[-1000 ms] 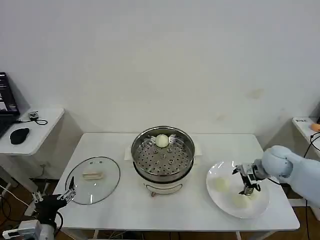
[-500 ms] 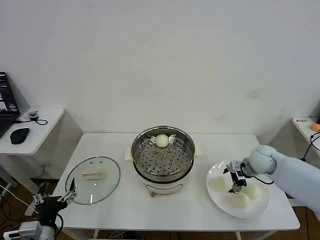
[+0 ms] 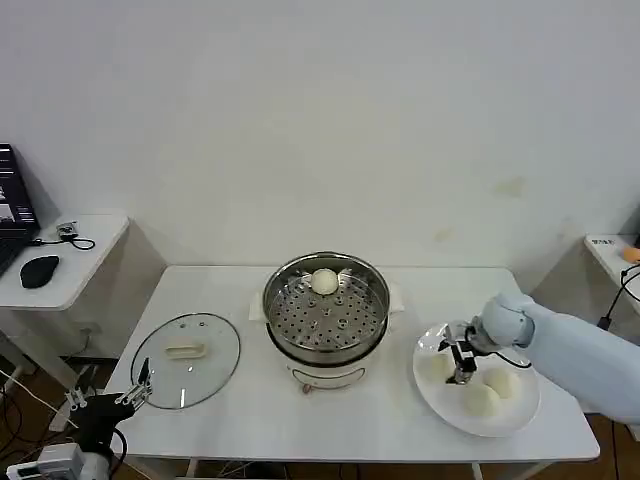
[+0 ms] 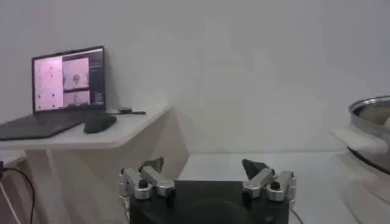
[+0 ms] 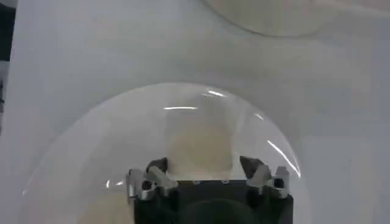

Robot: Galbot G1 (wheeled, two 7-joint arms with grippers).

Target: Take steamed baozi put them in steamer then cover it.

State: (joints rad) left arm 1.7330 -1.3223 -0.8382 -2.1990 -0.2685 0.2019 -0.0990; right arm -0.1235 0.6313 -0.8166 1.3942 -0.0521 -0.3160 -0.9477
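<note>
A: White plate (image 3: pixel 432 392) first, at the near right of the table (image 3: pixel 270 415). Contents?

B: Three baozi. One (image 3: pixel 437 366) toward the steamer, one (image 3: pixel 481 398) at the near edge, one (image 3: pixel 500 381) on the outer side. Right gripper (image 3: pixel 461 362) hangs over the plate, between the first and the third, fingers spread and holding nothing.

A: Right wrist view?

B: Both open fingers (image 5: pixel 155 176) at the lower border, the plate's rim (image 5: pixel 128 100) curving around them, one pale baozi (image 5: pixel 198 143) lying just past the gap. Its edges are soft and hard to trace. The steamer's white base (image 5: pixel 274 15) is cut off at the border.

A: Next item out.

B: Glass cover (image 3: pixel 186 359), lying flat on the table's near left, cream bar handle up. Left gripper (image 3: pixel 140 385) sits below it off the table edge, parked; the left wrist view shows its fingers (image 4: pixel 149 178) apart and empty.

A: Centre of the table?

B: Stainless steamer (image 3: pixel 326 318) on a white base, perforated tray inside, one baozi (image 3: pixel 324 281) at the tray's far side. The left wrist view catches just a cropped piece of the steamer's rim (image 4: pixel 368 115).

A: Farthest entries?

B: Side table (image 3: pixel 70 265) at far left with a black mouse (image 3: pixel 39 271). The left wrist view adds the lit laptop (image 4: pixel 64 82), which the head view crops to a sliver.
</note>
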